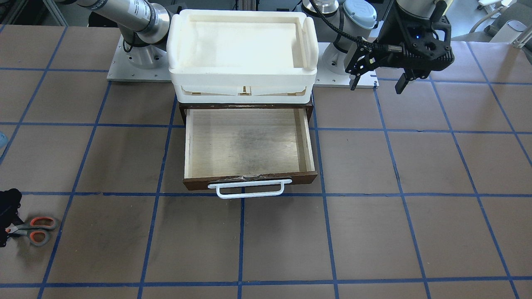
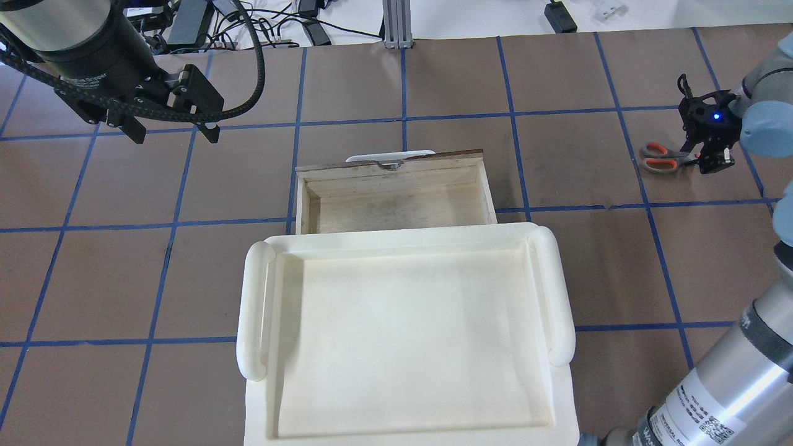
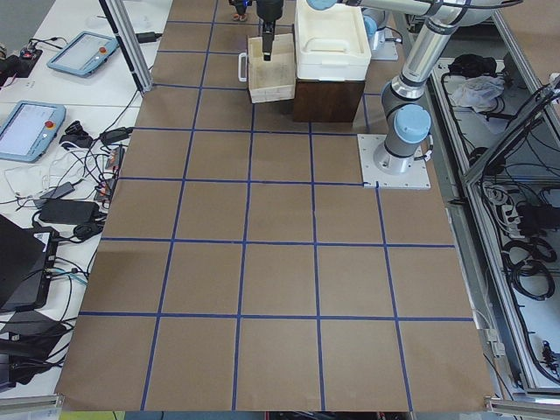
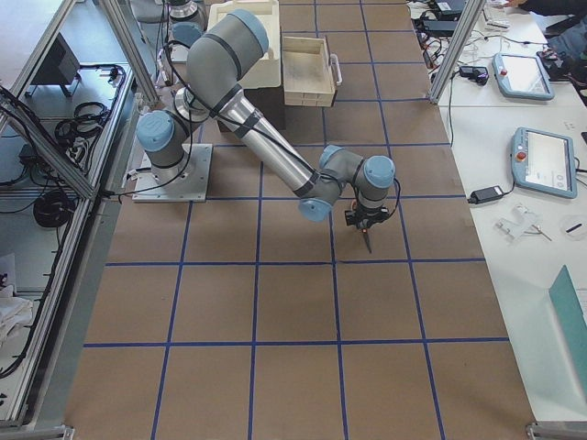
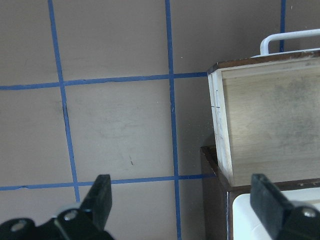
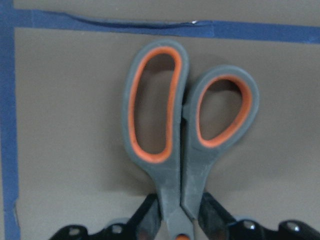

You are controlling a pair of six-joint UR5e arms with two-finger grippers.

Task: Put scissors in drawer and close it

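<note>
- The table [image 1: 415,232] is covered in brown sheeting and marked into squares by blue tape lines [image 1: 240,249].
- White side benches [image 3: 96,96] are strewn with tablets [image 3: 83,52] and cables [image 3: 86,229].

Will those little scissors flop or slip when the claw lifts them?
Likely stiff and light: the scissors look small, with slim handles. The right claw is closing on the narrow neck by the pivot, so they may swivel. Lying flat, they shouldn't roll.
</note>
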